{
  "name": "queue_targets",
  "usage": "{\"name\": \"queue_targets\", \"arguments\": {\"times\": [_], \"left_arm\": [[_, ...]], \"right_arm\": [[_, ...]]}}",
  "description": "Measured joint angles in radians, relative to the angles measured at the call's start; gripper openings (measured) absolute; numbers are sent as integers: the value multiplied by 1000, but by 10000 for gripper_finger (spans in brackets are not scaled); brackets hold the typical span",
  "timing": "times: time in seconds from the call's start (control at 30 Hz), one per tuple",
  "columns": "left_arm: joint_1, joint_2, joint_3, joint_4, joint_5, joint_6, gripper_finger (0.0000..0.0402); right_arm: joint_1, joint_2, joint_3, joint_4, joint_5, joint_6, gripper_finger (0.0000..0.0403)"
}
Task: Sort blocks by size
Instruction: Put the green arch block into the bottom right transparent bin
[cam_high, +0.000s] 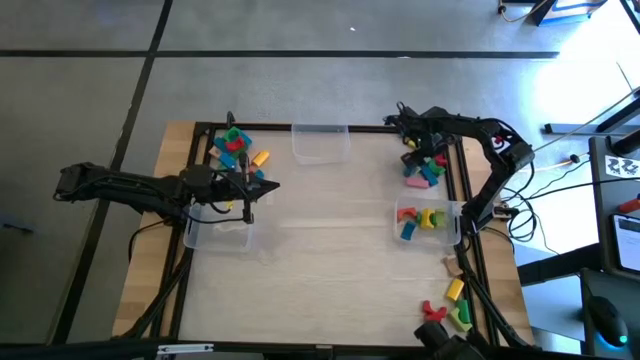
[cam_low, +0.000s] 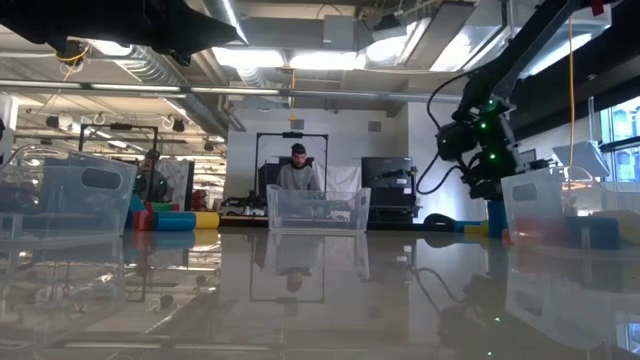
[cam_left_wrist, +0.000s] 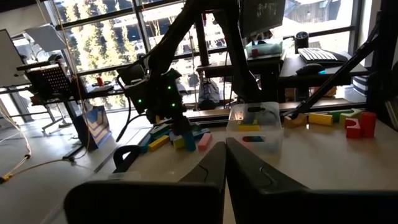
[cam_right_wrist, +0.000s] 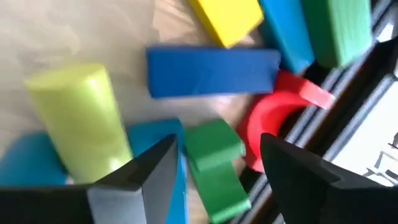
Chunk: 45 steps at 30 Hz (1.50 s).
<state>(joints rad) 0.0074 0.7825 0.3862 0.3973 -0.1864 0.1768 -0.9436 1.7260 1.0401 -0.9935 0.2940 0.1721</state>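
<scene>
Wooden desk (cam_high: 330, 270), open workshop beyond. Right pincer (cam_right_wrist: 214, 158) stands released over the far-right pile of blocks (cam_high: 425, 165), straddling a green block (cam_right_wrist: 214, 158). Picking step in hand; next, descend and close. Left pincer (cam_left_wrist: 225, 165) clenched, idle.

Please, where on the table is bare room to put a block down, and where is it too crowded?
Free: the wide wooden middle, between the left bin and the right bin, below the empty far bin. Crowded: the pile under the right gripper and the pile near the left gripper.
</scene>
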Motion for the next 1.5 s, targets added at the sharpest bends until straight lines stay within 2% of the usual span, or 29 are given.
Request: {"name": "queue_targets", "arguments": {"times": [0.57,1.1,1.3,1.5], "left_arm": [[0,0,0,2,0,3,4],[2,0,0,3,0,11,4],[2,0,0,3,0,8,4],[2,0,0,2,0,6,4]], "right_arm": [[2,40,3,-11,18,33,196],[106,48,17,56,-201,-7,195],[106,43,48,-16,-197,-27,195],[106,2,85,-80,-108,-36,195]]}}
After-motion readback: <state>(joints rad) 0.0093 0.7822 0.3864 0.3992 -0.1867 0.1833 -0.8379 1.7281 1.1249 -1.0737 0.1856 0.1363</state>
